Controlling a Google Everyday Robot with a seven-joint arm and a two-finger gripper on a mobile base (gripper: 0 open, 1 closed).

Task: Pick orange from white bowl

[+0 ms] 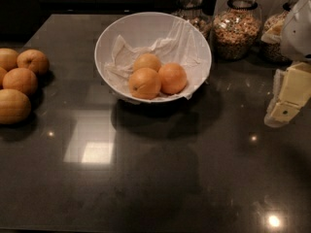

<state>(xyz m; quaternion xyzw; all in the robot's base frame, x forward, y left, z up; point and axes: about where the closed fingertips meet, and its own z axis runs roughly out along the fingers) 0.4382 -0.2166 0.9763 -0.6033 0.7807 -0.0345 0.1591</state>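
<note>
The white bowl [121,28] stands at the back middle of the dark counter, lined with crumpled white paper. Three oranges lie in it. The orange [173,77], smooth and deep reddish-orange, is at the front right. A paler orange [147,61] lies behind it, and one with a dark stem dimple [145,83] lies at the front left. My gripper [286,103] hangs at the right edge of the view, above the counter, well right of the bowl and apart from it.
Several loose oranges [22,79] lie on the counter at the far left. Glass jars of nuts and grains [237,30] stand behind the bowl at the back right. The dark glossy counter [160,178] stretches to the front.
</note>
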